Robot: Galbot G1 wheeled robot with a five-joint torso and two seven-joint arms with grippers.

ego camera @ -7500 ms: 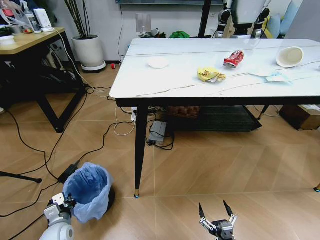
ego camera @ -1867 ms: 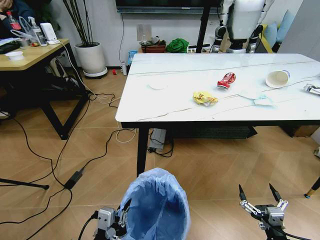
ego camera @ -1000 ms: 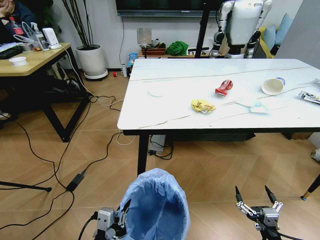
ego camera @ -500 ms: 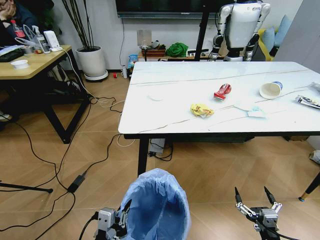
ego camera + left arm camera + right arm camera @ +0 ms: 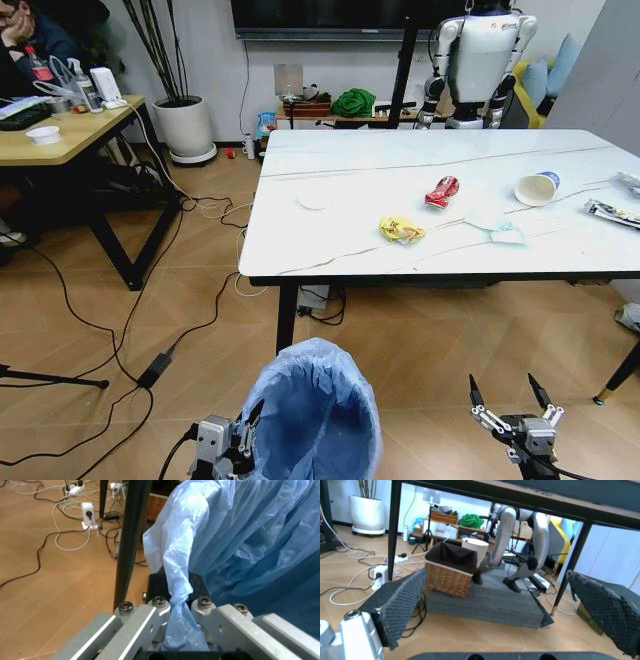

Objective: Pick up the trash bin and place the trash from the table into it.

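Left wrist view shows the left gripper [image 5: 177, 630] clamped on the trash bin [image 5: 240, 547] bag's edge; head view shows that bin below the table [image 5: 330, 235], with the right gripper [image 5: 508, 392] spread wide beside it

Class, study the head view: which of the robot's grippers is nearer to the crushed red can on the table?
The right. The right gripper hangs open, low over the floor, almost straight below the crushed red can. The left gripper, shut on the trash bin, sits farther across.
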